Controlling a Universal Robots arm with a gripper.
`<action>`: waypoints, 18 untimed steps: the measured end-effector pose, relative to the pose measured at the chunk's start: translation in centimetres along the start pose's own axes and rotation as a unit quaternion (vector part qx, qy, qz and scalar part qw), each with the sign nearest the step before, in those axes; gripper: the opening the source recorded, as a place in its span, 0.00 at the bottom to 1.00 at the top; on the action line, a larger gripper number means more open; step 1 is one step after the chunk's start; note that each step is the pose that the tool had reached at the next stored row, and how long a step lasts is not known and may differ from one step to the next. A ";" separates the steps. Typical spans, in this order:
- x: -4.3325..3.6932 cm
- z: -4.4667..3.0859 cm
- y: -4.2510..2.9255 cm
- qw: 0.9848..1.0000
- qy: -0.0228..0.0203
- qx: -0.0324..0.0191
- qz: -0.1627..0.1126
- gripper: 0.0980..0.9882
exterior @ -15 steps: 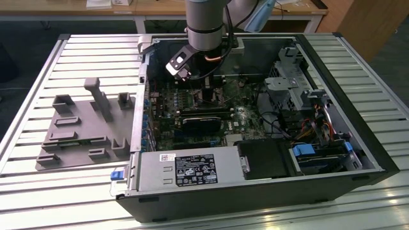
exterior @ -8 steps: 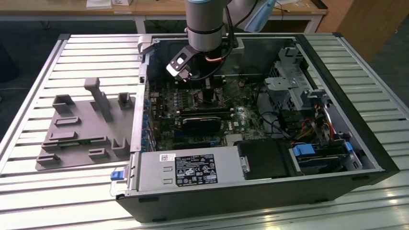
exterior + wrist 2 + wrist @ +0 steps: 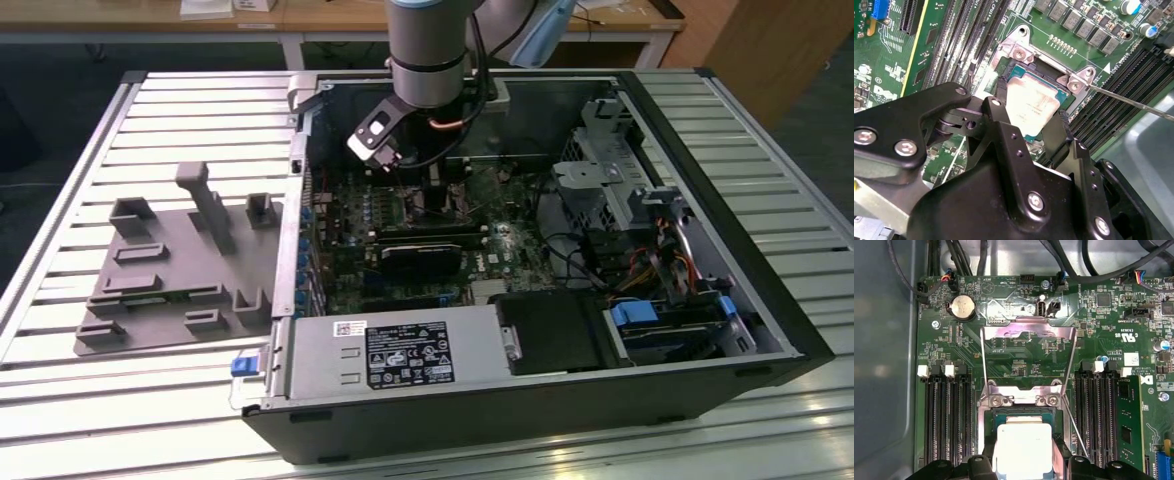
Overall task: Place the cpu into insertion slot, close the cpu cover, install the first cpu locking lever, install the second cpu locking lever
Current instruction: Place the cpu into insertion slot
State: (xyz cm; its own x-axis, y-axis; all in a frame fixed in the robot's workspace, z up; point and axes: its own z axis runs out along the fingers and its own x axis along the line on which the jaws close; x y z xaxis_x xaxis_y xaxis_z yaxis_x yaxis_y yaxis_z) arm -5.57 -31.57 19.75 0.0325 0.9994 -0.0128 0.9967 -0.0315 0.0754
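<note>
Pincer [image 3: 1029, 114] is gripping the chip [image 3: 1024, 450] by two opposite edges, closed against it, holding it right over the socket [image 3: 1016, 67] on the green board [image 3: 944, 340]; the cover [image 3: 1024, 329] is lying flipped open.

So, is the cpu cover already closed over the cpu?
No, in the first wrist view the cpu cover stands flipped open, leaving the cpu with its metal top bare.
</note>
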 end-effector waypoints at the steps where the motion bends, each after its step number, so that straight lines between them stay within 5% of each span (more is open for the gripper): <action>1: -0.01 0.00 0.00 1.000 0.000 0.000 0.001 0.48; 18: -0.01 0.21 0.14 1.000 -0.001 0.000 0.015 0.48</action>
State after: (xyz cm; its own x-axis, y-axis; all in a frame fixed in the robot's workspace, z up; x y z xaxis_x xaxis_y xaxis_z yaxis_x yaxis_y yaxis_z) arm -5.42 -31.59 19.55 0.0616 0.9980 -0.0130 0.9953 -0.0605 0.0753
